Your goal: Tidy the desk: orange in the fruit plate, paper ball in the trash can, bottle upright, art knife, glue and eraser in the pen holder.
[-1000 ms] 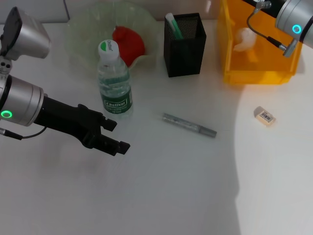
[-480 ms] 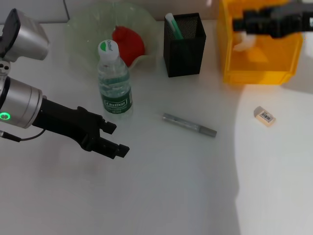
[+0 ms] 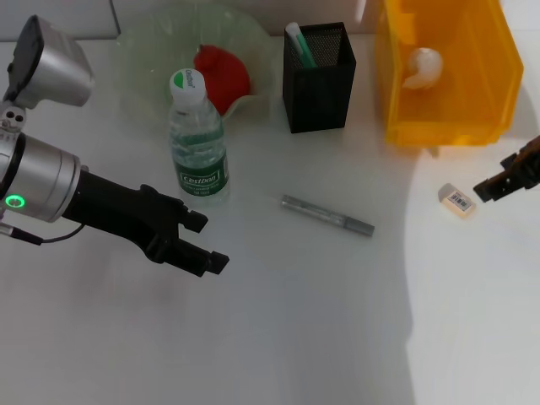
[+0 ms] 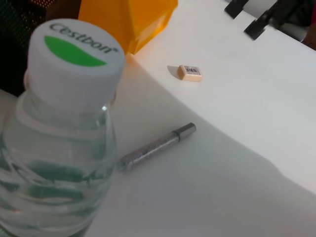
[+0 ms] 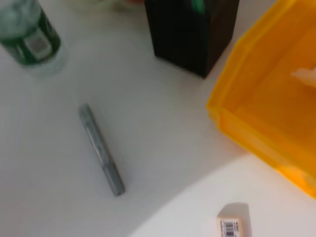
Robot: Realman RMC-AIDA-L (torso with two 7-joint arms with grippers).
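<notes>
Eraser (image 3: 457, 201) lies beside the right pincer (image 3: 499, 184), fingers parted; left pincer (image 3: 202, 243) parted, empty.

The clear bottle (image 3: 197, 139) with a white-and-green cap stands upright just in front of the green fruit plate (image 3: 143, 51), which holds the orange (image 3: 224, 78). A grey art knife (image 3: 327, 215) lies flat mid-table, the eraser (image 3: 456, 200) well to its right. A paper ball (image 3: 421, 65) sits in the yellow trash can (image 3: 472, 126), beside the black pen holder (image 3: 319, 89) holding the glue (image 3: 298, 42).
</notes>
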